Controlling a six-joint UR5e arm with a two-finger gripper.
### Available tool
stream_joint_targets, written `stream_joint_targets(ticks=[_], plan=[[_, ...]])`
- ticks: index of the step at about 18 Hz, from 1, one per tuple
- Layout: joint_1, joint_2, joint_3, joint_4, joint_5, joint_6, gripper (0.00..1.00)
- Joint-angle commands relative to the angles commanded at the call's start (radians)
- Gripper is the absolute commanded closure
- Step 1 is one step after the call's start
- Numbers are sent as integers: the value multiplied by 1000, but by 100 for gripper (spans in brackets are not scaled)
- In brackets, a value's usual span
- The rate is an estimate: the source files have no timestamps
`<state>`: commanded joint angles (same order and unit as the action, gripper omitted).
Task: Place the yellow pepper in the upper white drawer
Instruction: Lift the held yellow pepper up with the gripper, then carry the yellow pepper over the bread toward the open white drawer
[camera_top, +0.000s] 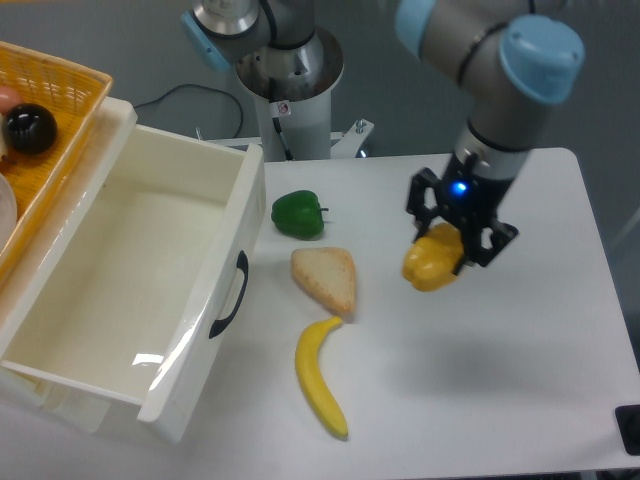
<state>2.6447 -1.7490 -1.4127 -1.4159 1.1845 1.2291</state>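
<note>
The yellow pepper (431, 263) hangs in the air above the white table, right of centre, held between the black fingers of my gripper (449, 240), which is shut on it. The pepper's upper part is hidden by the fingers. Far to the left, the upper white drawer (120, 290) stands pulled out and open, its inside bare, with a black curved handle (232, 295) on its front wall. The pepper is well to the right of the drawer, with other food lying between them.
A green pepper (298, 214), a slice of bread (326, 279) and a banana (319, 377) lie on the table between drawer and gripper. A yellow wicker basket (55, 110) with a dark round fruit sits at the top left. The arm's base (290, 80) stands behind.
</note>
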Motion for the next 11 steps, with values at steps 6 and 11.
stream_joint_targets(ticks=[6, 11], plan=[[-92, 97, 0, 6, -65, -147, 64], [-193, 100, 0, 11, -63, -279, 64]])
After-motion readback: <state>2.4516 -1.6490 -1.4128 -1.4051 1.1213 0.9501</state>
